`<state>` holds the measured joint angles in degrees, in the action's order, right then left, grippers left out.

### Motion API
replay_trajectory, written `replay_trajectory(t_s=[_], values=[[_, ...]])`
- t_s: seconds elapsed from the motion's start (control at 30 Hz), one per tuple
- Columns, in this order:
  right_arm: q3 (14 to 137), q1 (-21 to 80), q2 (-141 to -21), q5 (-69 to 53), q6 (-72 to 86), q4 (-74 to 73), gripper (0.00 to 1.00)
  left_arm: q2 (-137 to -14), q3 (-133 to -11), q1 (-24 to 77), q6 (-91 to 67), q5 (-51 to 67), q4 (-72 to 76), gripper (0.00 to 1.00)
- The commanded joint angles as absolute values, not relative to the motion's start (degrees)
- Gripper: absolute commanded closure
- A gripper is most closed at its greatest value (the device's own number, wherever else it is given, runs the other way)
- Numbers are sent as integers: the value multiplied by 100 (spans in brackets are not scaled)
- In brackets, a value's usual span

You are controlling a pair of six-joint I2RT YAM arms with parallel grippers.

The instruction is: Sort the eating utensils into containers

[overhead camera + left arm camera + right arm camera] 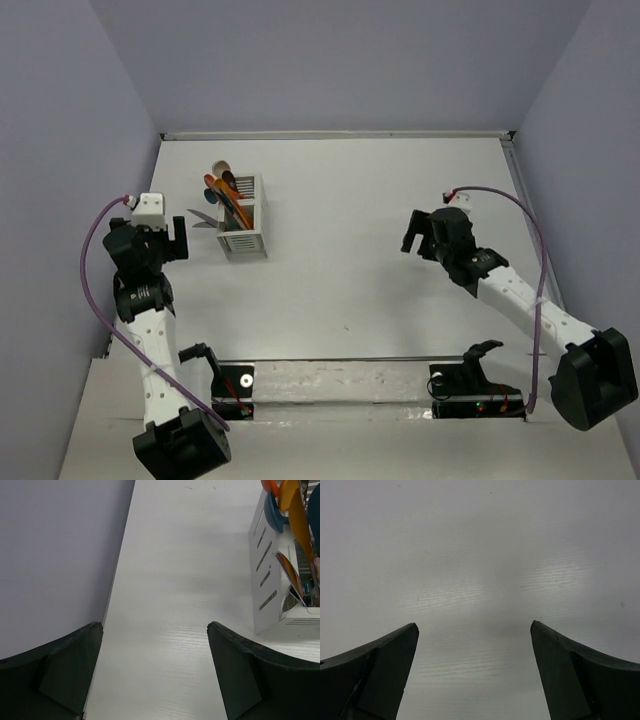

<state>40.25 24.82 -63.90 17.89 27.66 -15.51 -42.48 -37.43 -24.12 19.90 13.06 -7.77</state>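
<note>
The white slatted caddy (pixel 245 228) stands at the far left of the table, with the eating utensils (pixel 223 189) upright in it: orange and blue spoons and dark handles fanning out of the top. In the left wrist view the caddy (pixel 265 575) is at the right edge, with orange and blue utensils (pixel 295 510) and a silver blade (pixel 291 599) showing. My left gripper (pixel 151 240) (pixel 155 630) is open and empty just left of the caddy. My right gripper (pixel 425 236) (pixel 475 627) hangs open and empty over bare table on the right.
The left wall (pixel 55 565) runs close beside my left gripper. A back wall and a right wall close in the white table (pixel 350 260). A metal rail (pixel 340 362) crosses the near edge between the arm bases.
</note>
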Motion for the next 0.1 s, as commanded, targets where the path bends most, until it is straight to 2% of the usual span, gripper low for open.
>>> replay_trajectory(t_s=[0.0,0.07], values=[[3929,2505,-6039,2294,3014,-1468,1,-4184,-3630,-2443,2057,1248,-475,1],[3753,2505,-5889,2355,3085,-1389,1,-4192,-3639,-2443,2057,1239,-475,1]])
